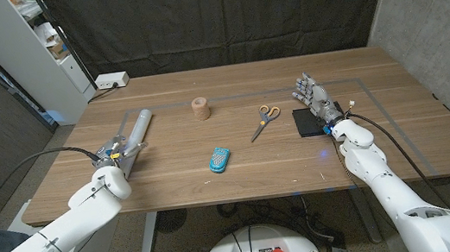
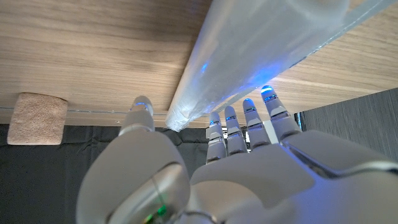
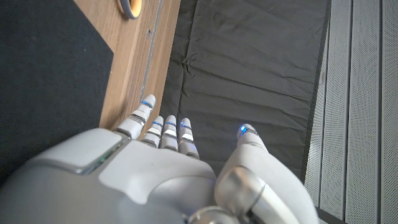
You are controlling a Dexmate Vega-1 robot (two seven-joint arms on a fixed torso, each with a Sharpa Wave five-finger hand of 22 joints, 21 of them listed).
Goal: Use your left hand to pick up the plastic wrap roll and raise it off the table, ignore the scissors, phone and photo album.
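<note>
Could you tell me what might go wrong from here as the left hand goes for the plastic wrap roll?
1. The left hand is around the middle of the plastic wrap roll, but a lift from there may still let one end droop or slip.
2. The roll is smooth and round on the table; in the left wrist view the fingers reach alongside it, and a nudge could roll it away.

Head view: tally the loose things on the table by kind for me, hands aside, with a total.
Plastic wrap roll: 1, at the left hand
Scissors: 1
Blue phone: 1
Black flat item, likely the photo album: 1, beside the right hand
Small tan cylinder: 1
Total: 5
</note>
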